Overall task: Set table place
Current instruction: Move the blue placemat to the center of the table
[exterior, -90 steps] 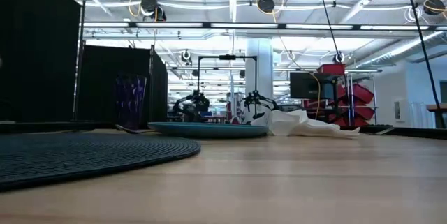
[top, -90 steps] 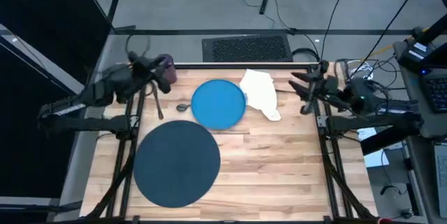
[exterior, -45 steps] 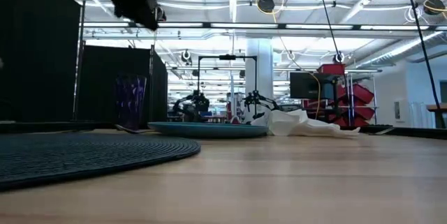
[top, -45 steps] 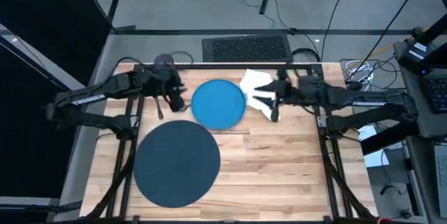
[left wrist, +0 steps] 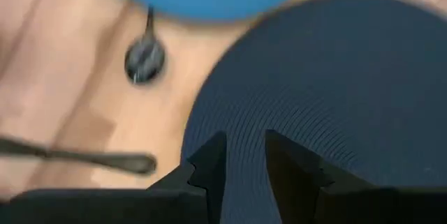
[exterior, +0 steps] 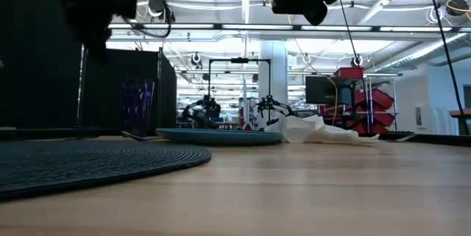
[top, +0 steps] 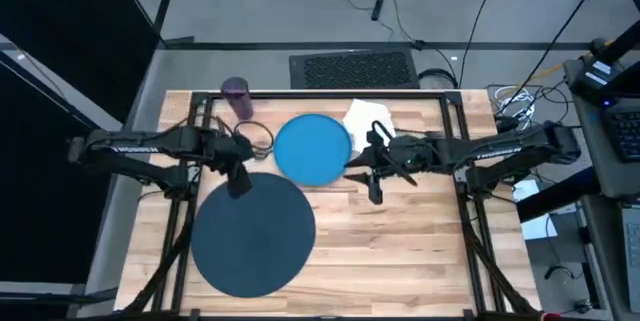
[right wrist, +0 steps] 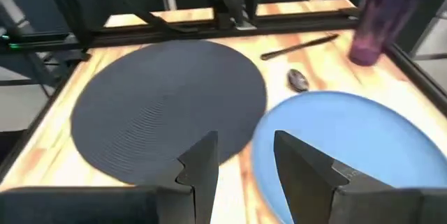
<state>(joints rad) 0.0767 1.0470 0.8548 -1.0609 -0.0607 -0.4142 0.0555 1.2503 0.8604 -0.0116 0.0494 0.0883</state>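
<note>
One mat (top: 253,233), one plate (top: 312,148), one napkin (top: 373,126) and one cup (top: 237,97) sit on the wood worktop (top: 400,231). Left gripper (top: 238,179) and right gripper (top: 372,179) hover slightly parted, empty. Ceiling lights line the hall behind.

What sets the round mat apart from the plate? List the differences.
The mat is dark slate blue; the plate is bright blue. The mat is the larger of the two. The mat lies at the table's near side; the plate sits farther back, beside the napkin. Both are round and lie flat.
</note>
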